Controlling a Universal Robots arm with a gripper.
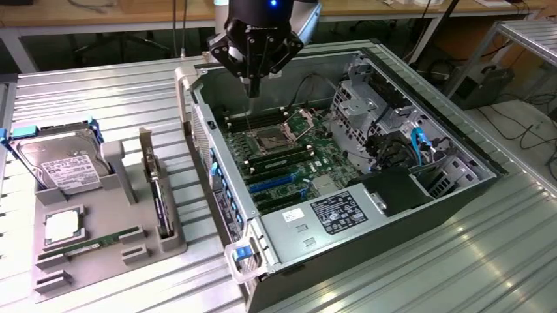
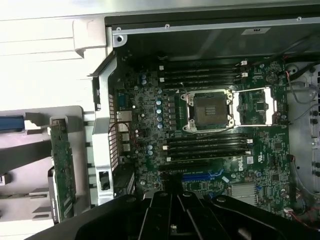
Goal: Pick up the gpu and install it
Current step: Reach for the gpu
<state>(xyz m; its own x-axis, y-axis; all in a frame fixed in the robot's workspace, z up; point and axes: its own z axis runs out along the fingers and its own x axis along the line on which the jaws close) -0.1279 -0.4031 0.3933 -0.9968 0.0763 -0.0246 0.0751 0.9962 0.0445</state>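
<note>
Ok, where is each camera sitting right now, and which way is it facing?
Exterior view: off the arm, high up, looking obliquely down on the open computer case and the grey holder at the exterior view's left; the gripper, shut and empty, hangs over the motherboard.
Wrist view: on the wrist, looking down past the gripper into the case; the gripper's black body shows in the foreground.
Shared: the CPU socket, the motherboard, and the gpu standing in the holder.

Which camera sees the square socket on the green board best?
The wrist view: the socket faces the camera squarely, with its metal frame swung open beside it. The exterior view shows the socket slanted and smaller, under the gripper.
</note>
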